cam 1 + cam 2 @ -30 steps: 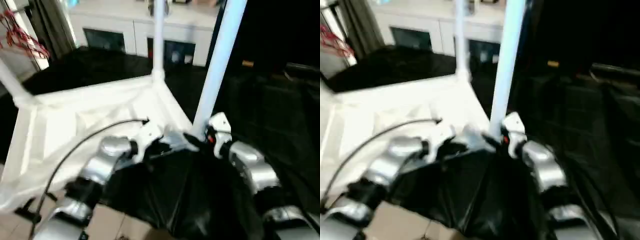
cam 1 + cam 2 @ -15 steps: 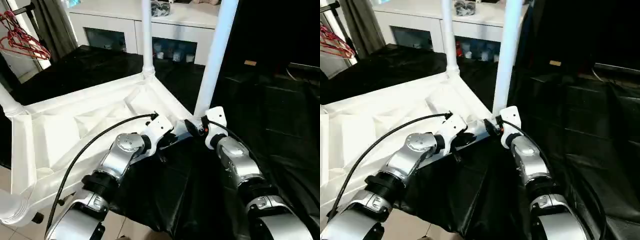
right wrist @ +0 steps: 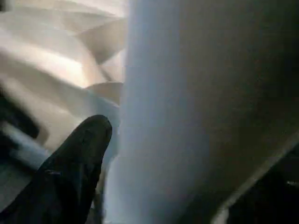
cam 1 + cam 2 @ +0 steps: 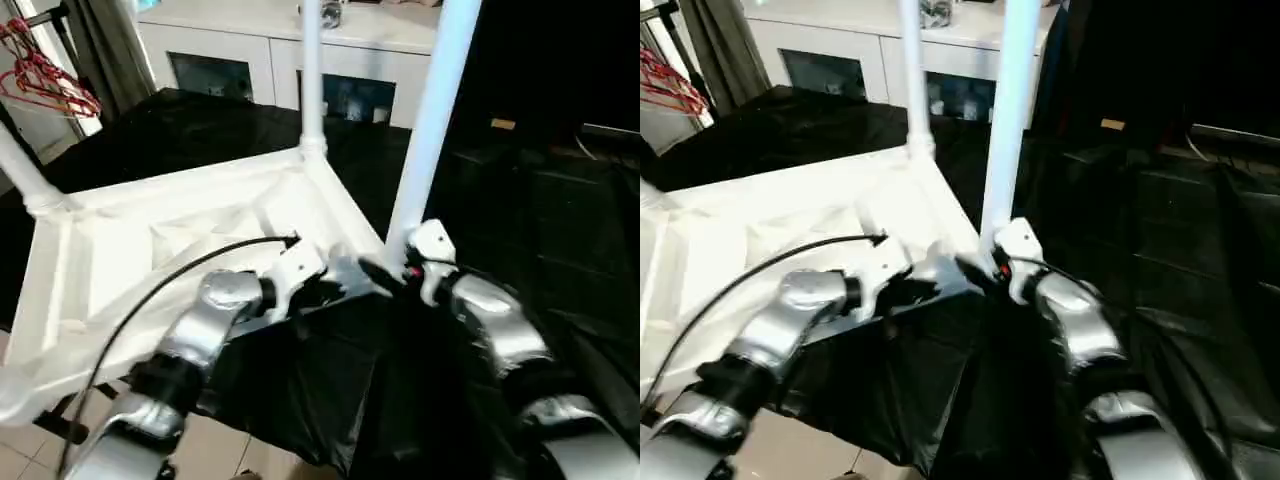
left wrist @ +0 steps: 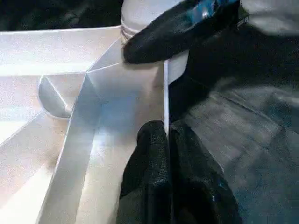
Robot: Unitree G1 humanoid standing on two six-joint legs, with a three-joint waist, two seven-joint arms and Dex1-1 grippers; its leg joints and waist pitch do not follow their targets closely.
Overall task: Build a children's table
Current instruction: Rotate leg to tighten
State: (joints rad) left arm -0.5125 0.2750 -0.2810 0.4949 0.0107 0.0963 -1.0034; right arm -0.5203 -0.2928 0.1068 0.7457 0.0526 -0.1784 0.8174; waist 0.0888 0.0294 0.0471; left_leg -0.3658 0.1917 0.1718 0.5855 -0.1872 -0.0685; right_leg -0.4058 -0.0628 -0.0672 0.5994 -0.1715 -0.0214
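Left wrist view has the left pincer (image 5: 167, 140) pinched on the thin near rim of the upturned white tabletop (image 4: 150, 240). At the near right corner, the right pincer (image 4: 385, 272) sits against the base of a white tube leg (image 4: 430, 120); how wide it stands I cannot tell. Black sheeting (image 4: 560, 240) lies under the tabletop, with a white glass-door cabinet (image 4: 240, 55) beyond.

A white cabinet (image 4: 300, 50) with glass doors stands at the back. Red hangers (image 4: 45, 80) hang beside a grey curtain (image 4: 105, 45). Black sheeting (image 4: 520, 200) covers the work surface
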